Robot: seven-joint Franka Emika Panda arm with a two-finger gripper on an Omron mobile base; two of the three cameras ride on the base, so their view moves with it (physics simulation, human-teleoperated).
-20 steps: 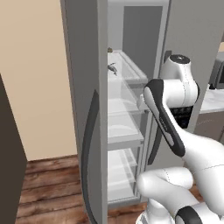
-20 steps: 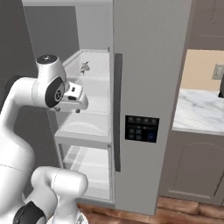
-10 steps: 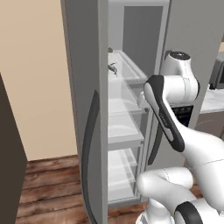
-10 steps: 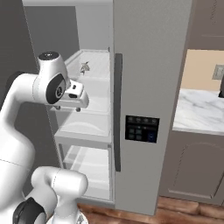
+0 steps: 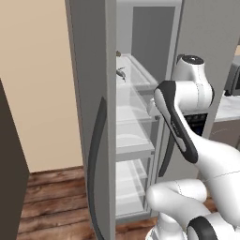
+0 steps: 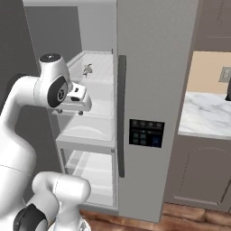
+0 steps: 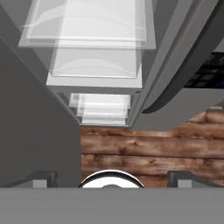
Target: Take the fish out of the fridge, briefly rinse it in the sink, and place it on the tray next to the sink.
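**Fish on the top fridge shelf, hand empty**

The fish [image 6: 87, 69] lies on the top frosted shelf of the open fridge [image 6: 153, 67], well inside. We see our hand [image 6: 80, 104] at the shelf front one level below, fingers spread wide, gripping nothing. The floor [image 5: 51, 197] is brown wood planks; a beige wall [image 5: 37, 70] stands left of the fridge. The right base view adds a white marble countertop [image 6: 203, 118] and the door's dark control panel [image 6: 145, 133]. The hand view looks down past stacked shelves [image 7: 94, 52] to the planks.
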